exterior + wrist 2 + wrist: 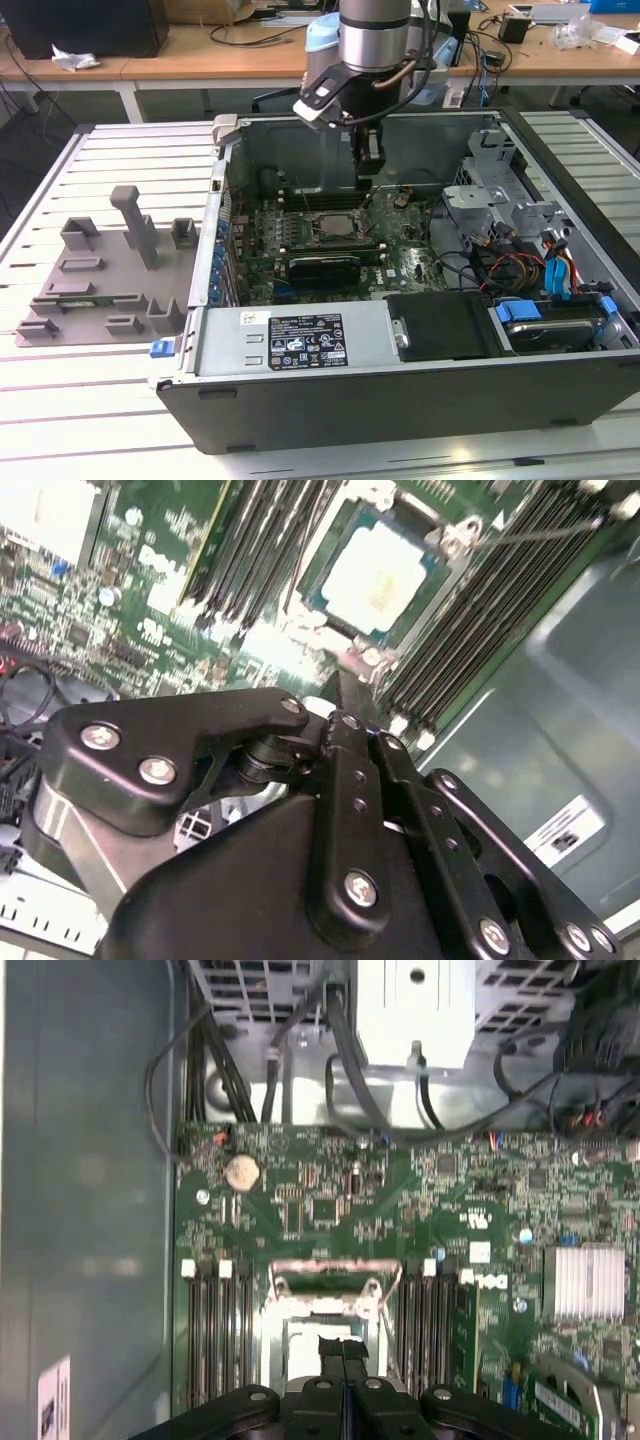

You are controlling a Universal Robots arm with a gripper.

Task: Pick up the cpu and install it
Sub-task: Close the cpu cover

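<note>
The cpu (375, 575) is a pale silvery square lying flat inside the black-framed socket (440, 600) on the green motherboard. In the exterior view the cpu (336, 224) sits mid-board inside the open computer case. My gripper (366, 185) hangs just above and slightly behind the socket, fingers pointing down. Its black fingertips (332, 1348) are pressed together with nothing between them. In the first wrist view the gripper (343, 1348) covers part of the cpu (305, 1335). In the second wrist view the gripper (340, 690) stands a short way off the socket's edge.
Memory slots (250, 540) flank the socket on both sides, and a thin metal lever (540, 530) lies beside it. The case walls (225, 200) ring the board. A power supply (300, 340) and drive bay (550, 320) fill the front. Grey fixture blocks (100, 270) stand on the exterior view's left.
</note>
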